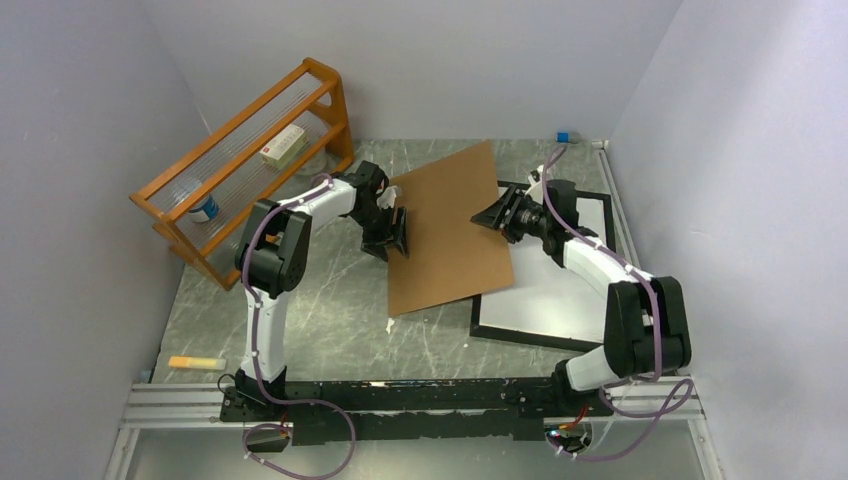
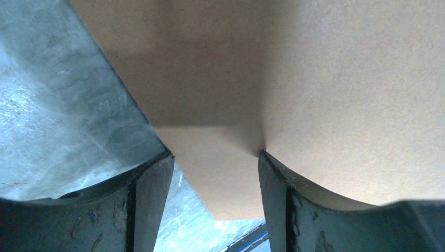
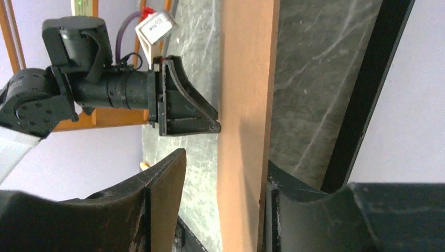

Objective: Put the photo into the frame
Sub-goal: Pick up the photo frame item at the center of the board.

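The brown backing board is tilted up over the table's middle, its right part overlapping the frame, whose thin black border lies flat at the right. A white surface fills the frame. The photo's sunflower print is hidden. My left gripper is open at the board's left edge; in the left wrist view one finger touches the board from above. My right gripper straddles the board's right edge: one finger lies against it and the other stands clear of it.
An orange wooden rack stands at the back left, holding a white box and a jar. A small orange-yellow object lies near the front left. A small blue item sits by the back wall. Walls close in both sides.
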Controlling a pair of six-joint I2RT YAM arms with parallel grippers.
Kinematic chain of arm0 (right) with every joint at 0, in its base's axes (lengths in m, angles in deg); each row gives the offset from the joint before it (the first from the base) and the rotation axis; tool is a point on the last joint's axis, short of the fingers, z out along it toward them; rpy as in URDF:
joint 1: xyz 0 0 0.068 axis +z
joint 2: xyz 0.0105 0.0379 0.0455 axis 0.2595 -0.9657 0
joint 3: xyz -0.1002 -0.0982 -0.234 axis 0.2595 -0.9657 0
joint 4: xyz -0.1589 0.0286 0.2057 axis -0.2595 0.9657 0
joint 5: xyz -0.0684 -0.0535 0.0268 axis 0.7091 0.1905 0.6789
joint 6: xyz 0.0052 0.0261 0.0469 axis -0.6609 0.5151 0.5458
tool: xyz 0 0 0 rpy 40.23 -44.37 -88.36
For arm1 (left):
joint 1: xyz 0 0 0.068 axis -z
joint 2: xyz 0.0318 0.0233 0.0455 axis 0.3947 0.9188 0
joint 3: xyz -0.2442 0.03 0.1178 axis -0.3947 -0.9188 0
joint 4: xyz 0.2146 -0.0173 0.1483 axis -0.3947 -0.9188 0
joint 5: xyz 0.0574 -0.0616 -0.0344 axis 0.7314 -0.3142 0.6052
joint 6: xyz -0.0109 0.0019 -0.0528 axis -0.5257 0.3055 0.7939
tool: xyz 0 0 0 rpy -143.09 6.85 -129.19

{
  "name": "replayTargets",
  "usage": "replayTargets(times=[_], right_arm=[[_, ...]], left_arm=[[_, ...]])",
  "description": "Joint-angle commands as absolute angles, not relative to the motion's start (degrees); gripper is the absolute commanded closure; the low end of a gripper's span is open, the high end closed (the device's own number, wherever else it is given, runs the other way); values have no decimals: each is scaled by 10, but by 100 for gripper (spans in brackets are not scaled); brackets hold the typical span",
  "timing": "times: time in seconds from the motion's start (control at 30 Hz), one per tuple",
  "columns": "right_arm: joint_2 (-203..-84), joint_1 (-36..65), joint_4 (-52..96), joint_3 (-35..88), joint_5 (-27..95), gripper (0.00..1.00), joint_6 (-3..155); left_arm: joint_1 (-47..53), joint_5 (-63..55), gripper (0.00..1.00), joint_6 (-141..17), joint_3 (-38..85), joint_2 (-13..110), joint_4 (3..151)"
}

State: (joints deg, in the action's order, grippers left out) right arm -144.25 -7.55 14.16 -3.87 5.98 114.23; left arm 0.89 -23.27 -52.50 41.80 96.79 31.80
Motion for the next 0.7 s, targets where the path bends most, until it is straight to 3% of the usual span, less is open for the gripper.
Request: replayTargets(times=[0.0, 0.13, 0.27, 0.3, 0.5, 0.67], right_arm=[[-1458, -57, 114, 37, 43, 48, 1138], [-1481, -57, 164, 79, 69, 62, 1108], [-1484, -57, 151, 82, 67, 97, 1113], [-1481, -57, 159, 86, 73, 100, 1110], [-1426, -58, 203, 118, 144, 100, 1082], [-1347, -61, 245, 156, 281, 100, 1055]], left_arm=[[29, -145, 32, -559, 387, 1042, 357], [28, -155, 32, -563, 384, 1035, 365], [26, -157, 31, -564, 388, 1026, 368], [25, -157, 31, -563, 390, 1022, 368], [14, -181, 30, -559, 394, 982, 384], [13, -201, 29, -555, 394, 940, 414]])
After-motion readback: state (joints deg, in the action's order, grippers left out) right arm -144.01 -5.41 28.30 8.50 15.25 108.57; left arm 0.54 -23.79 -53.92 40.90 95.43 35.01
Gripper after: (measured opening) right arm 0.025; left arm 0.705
